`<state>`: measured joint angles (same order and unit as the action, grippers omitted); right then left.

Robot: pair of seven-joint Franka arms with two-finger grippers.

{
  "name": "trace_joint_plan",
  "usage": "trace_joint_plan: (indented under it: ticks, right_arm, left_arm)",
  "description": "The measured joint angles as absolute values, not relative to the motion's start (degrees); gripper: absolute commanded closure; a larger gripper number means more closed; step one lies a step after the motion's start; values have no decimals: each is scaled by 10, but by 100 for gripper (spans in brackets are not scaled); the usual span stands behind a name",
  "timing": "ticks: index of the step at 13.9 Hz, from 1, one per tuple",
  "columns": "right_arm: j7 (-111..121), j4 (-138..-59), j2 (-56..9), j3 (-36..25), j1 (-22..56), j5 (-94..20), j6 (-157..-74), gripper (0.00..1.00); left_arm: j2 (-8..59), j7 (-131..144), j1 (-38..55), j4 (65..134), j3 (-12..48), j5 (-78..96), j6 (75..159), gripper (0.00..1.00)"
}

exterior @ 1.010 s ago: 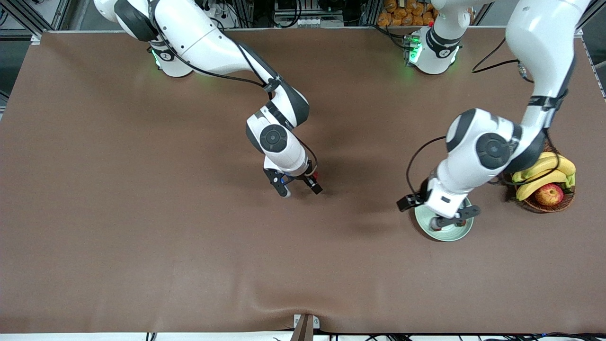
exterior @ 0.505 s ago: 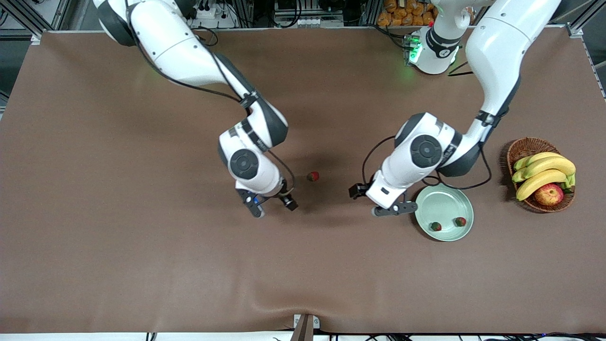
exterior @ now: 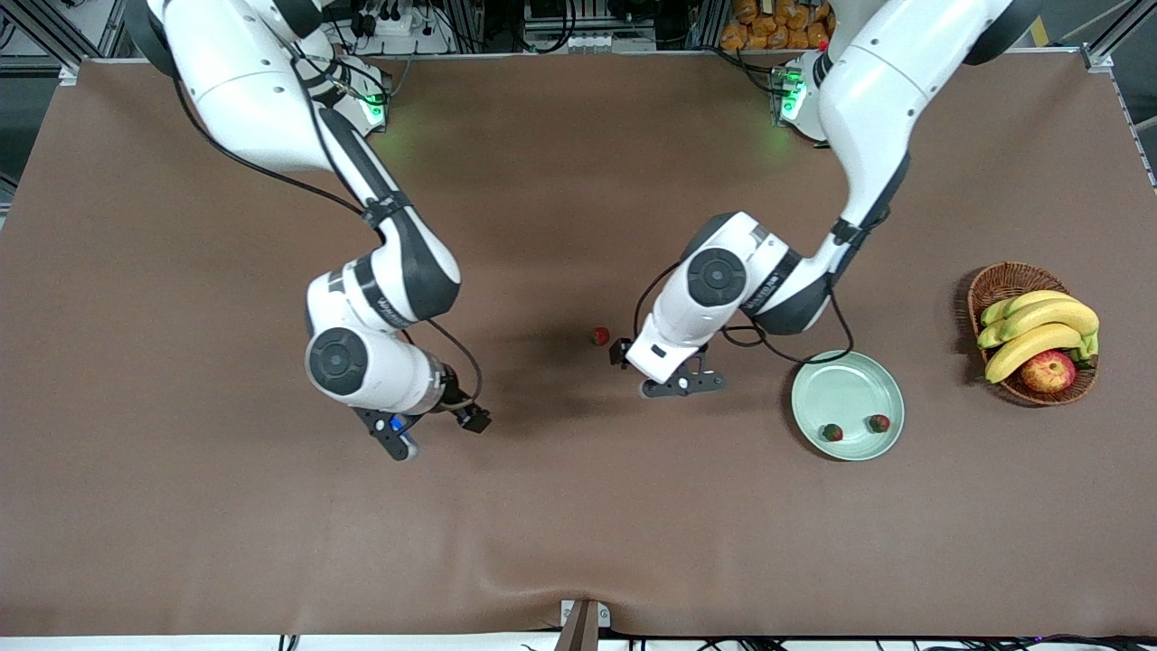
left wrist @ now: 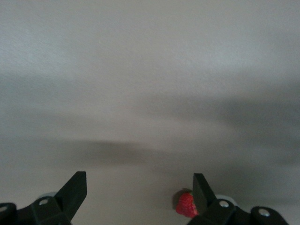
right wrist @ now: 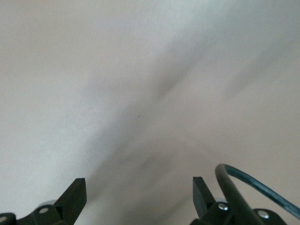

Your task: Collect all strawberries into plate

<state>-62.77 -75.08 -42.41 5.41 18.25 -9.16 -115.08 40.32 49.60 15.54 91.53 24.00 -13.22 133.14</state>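
Note:
One strawberry (exterior: 600, 336) lies on the brown table mid-table. Two more strawberries (exterior: 831, 432) (exterior: 877, 422) lie in the mint-green plate (exterior: 845, 384), toward the left arm's end. My left gripper (exterior: 682, 386) is open and empty, low over the table between the loose strawberry and the plate. In the left wrist view the strawberry (left wrist: 186, 204) shows just beside one fingertip (left wrist: 200, 187), on its inner side. My right gripper (exterior: 434, 432) is open and empty over bare table, toward the right arm's end from the loose strawberry. The right wrist view shows only table.
A brown wicker basket (exterior: 1003, 280) with bananas (exterior: 1039, 330) and a red-yellow apple (exterior: 1048, 371) stands beside the plate at the left arm's end of the table. A cable loop hangs below the left wrist.
My left gripper has moved from over the plate toward the loose strawberry, uncovering two strawberries in the plate. My right gripper has moved away from the loose strawberry, toward the right arm's end.

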Motion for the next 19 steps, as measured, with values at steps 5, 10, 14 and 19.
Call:
trace_joint_plan:
  ticks: [5, 10, 14, 19]
  right_arm:
    - [-527, -748, -405, 54, 135, -92, -1099, 0]
    - [-454, -748, -369, 54, 101, -92, -1051, 0]
    - [-336, -748, -349, 53, 62, -90, -1025, 0]
    - [-247, -746, -288, 36, 32, -65, -960, 0]
  left_arm:
    - [420, 510, 215, 887, 233, -132, 1331, 0]
    - [461, 512, 289, 850, 188, -147, 1331, 0]
    - [491, 506, 350, 828, 138, -152, 1332, 0]
    - [494, 471, 352, 824, 132, -158, 1318, 0]
